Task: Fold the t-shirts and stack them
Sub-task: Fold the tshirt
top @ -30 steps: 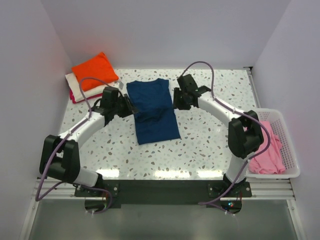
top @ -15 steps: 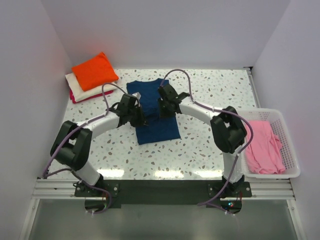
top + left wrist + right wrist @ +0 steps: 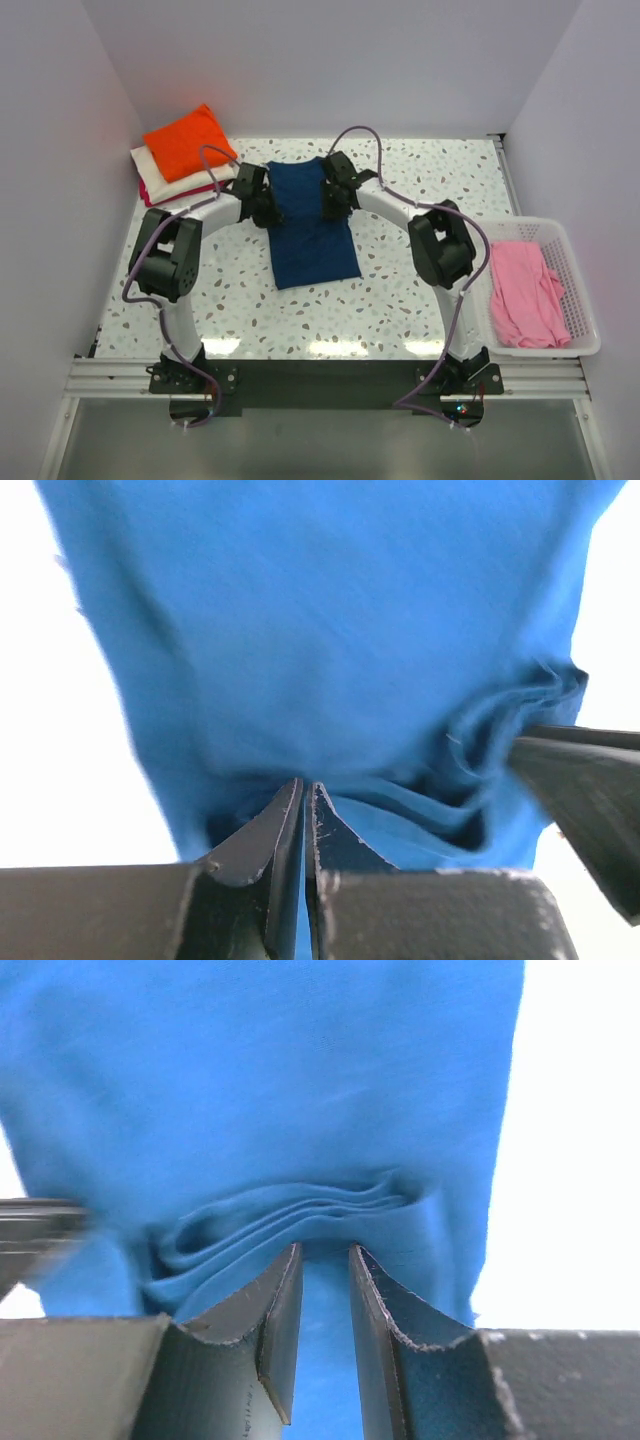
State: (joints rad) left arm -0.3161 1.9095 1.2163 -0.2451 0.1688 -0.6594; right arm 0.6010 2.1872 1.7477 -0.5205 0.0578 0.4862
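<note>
Left gripper farther up navy t-shirt

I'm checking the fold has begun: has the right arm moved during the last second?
Yes. The right arm swung left, away from the white basket, bringing its jaws onto the navy t-shirt.

The top external camera sits high above and behind the arm bases, looking down and forward over the whole white speckled terrazzo table from far enough to take in both arms. Each wrist camera rides just behind its own black jaws and looks along them at very close range, the left gripper and the right gripper rising from the bottom edge. All three views share the soft navy blue cotton t-shirt, which fills both wrist views.
</note>
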